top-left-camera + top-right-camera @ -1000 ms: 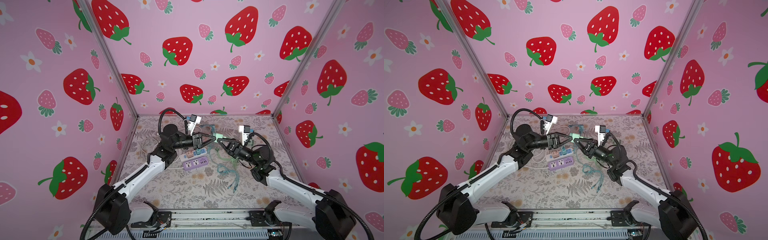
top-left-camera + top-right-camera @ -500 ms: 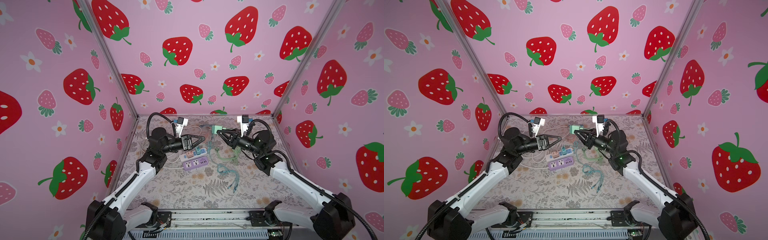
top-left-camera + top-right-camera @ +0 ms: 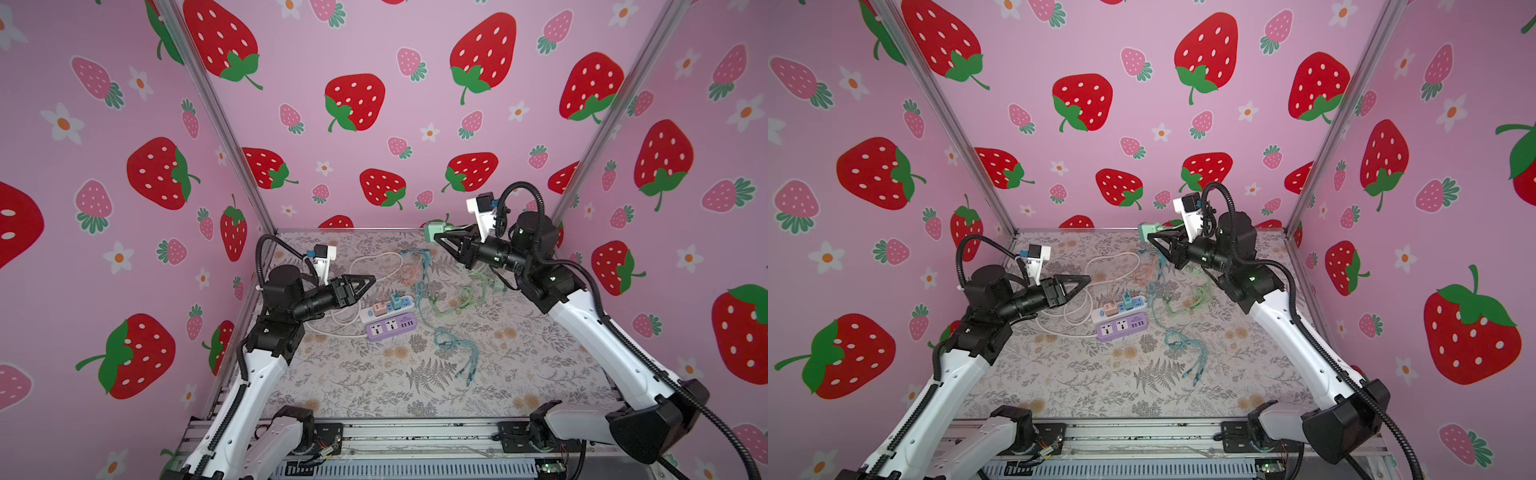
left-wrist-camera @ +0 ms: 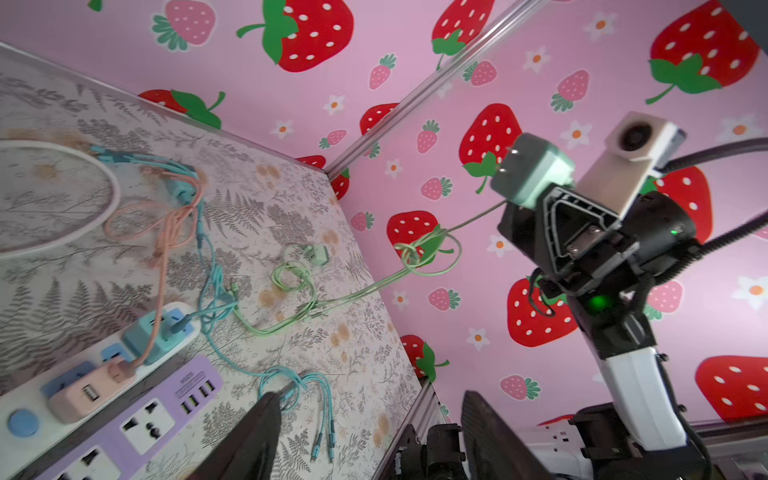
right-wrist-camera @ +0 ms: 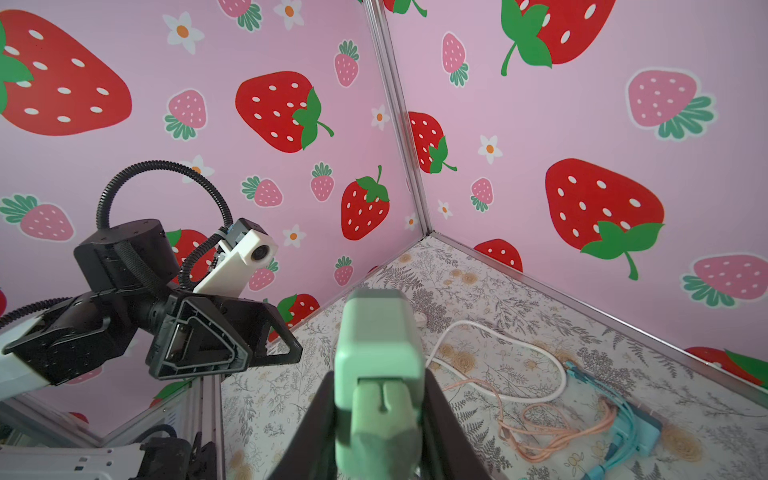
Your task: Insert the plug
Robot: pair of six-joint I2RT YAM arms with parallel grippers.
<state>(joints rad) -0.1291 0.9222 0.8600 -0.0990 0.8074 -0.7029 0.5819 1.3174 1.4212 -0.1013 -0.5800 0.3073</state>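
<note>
The floral surface (image 3: 519, 374) carries a white power strip (image 3: 365, 316), a purple power strip (image 3: 390, 327) and loose cables (image 3: 444, 337), below and between both pairs of jaws.

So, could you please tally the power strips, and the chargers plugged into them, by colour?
White strip: 1
Purple strip: 1
Pink charger: 1
Blue charger: 1
Total: 4
</note>
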